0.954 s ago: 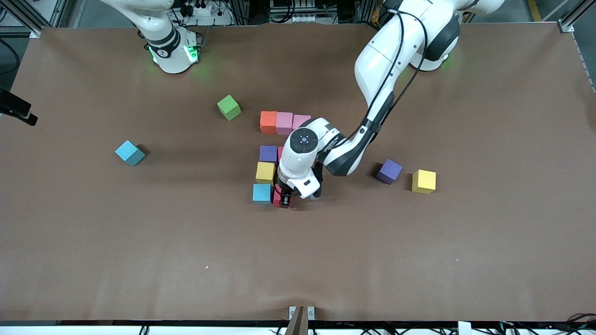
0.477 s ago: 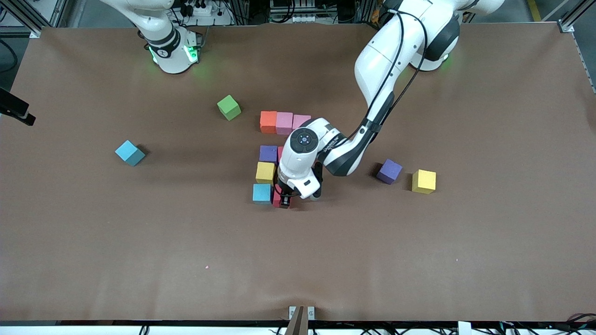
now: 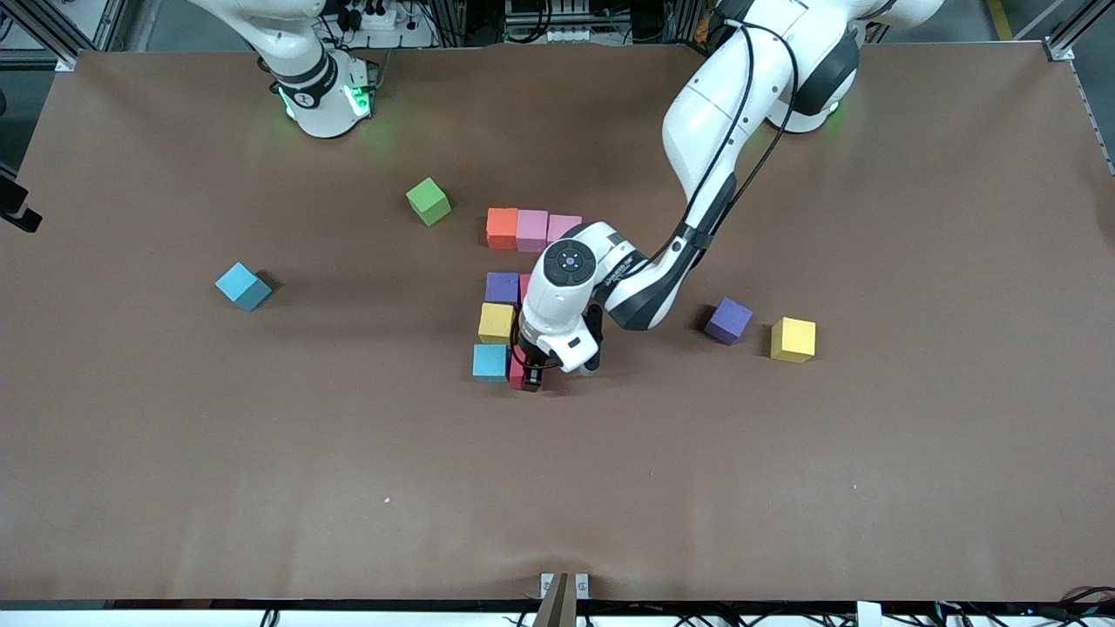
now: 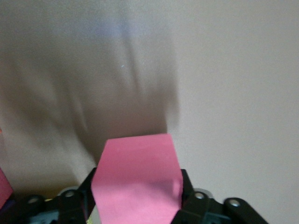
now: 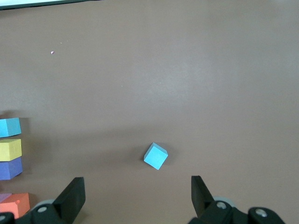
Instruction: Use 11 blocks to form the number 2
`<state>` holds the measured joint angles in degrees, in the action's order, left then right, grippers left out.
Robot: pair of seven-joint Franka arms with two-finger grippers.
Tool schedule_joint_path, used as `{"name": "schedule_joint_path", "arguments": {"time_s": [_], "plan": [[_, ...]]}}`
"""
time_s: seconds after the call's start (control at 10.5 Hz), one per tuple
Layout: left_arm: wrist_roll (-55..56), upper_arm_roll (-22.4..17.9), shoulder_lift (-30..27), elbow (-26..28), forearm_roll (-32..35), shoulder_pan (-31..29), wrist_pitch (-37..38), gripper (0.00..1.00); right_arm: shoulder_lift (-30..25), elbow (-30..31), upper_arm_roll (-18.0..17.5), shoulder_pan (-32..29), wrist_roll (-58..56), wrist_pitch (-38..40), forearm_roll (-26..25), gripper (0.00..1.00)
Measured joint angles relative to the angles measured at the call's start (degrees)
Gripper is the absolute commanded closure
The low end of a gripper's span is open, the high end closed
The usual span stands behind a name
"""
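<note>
On the brown tabletop [image 3: 610,488] the number 2 [image 3: 514,296] stands part built, and its nearest corner is a light blue block [image 3: 490,362]. Everything here is placed from that block. Touching it on the side toward the left arm's end sits a pink-red block [image 4: 138,182], down on the surface in the same nearest row. The left end effector [image 3: 530,374] is lowered around this block. Whether it grips the block or has let go cannot be told. A little farther than the corner block, and well toward the left arm's end, lie a loose yellow cube [image 3: 793,340] and a loose purple cube [image 3: 728,320]. Directly farther from the corner block, in one column, come a yellow block [image 3: 496,323] and then a purple block [image 3: 502,287]. At about the purple block's depth, well toward the right arm's end, a second light blue cube [image 3: 243,286] lies alone. The right end effector [image 5: 138,186] hangs spread wide and empty above it, that arm waiting. Farther again, across a gap partly hidden by the left arm, runs the figure's farthest row: an orange block [image 3: 503,228] and two pink blocks [image 3: 532,230] touching side by side. A green cube [image 3: 429,201] lies farthest of all, toward the right arm's end.
</note>
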<state>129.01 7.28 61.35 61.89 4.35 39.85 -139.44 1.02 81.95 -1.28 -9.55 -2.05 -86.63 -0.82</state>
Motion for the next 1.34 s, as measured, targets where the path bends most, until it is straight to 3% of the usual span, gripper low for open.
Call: {"name": "schedule_joint_path", "arguments": {"time_s": [0.1,0.76,1.34], "plan": [[0.0,0.0,0.0,-0.03,0.0,0.04,-0.06,0.0,0.02,0.0,-0.04,0.0,0.0,0.01,0.03,0.0],[0.0,-0.05,-0.41,-1.47,0.0,0.16,-0.12,0.0,0.54,0.0,-0.62,0.29,0.0,0.04,0.07,0.0],[-1.78,-0.97,-6.12,-1.55,0.23,-1.06,10.48,0.0,0.79,0.0,-0.99,0.57,-0.04,0.17,0.08,0.0]]}}
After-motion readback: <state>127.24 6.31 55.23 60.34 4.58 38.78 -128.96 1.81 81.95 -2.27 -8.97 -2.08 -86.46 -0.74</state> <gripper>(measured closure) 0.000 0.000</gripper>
